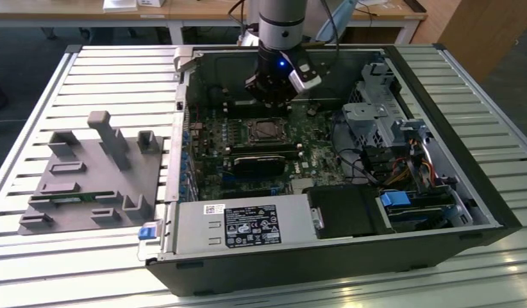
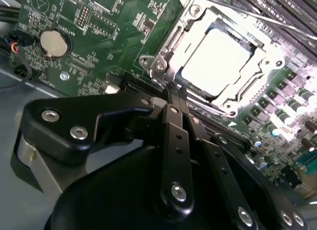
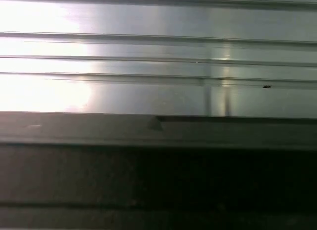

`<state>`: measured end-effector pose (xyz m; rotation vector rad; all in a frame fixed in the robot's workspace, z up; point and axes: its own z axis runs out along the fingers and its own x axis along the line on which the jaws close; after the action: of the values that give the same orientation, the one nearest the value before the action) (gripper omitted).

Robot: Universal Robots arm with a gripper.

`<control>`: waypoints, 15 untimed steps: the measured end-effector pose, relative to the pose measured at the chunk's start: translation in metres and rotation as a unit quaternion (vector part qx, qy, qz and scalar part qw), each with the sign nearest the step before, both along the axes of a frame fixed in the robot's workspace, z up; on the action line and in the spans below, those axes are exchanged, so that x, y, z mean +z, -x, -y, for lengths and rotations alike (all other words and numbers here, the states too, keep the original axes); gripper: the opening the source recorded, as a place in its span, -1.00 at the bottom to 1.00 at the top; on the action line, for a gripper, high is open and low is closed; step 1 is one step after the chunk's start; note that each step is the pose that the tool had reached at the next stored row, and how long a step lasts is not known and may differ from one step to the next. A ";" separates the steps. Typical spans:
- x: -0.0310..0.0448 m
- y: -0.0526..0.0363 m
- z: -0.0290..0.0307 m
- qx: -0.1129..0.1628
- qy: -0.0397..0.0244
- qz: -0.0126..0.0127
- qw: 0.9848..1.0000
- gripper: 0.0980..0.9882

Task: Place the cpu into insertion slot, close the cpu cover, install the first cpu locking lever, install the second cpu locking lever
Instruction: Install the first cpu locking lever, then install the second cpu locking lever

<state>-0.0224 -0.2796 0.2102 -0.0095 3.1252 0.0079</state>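
- The cpu lies flat in the insertion slot, mid-motherboard, framed by the cpu cover.
- Judged light, rigid, smooth; pins fragile. Handle by edges only.
- The gripper hovers just beside the slot, fingers drawn together, holding nothing.
- Locking levers are hard to distinguish; glare washes out the chip top.

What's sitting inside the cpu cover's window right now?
In the second wrist view, the cpu shows through the window of the cpu cover, which lies flat around it. The insertion slot's pin field is covered by the chip and cannot be seen.
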 end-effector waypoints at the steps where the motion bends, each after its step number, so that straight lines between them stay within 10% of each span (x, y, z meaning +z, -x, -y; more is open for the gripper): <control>1: 0.0000 0.0000 0.0005 0.000 0.000 0.000 1.000 -0.98; 15: 0.0000 -0.0006 0.0043 0.000 0.000 0.000 1.000 -0.98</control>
<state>-0.0218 -0.2839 0.2102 -0.0095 3.1252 0.0086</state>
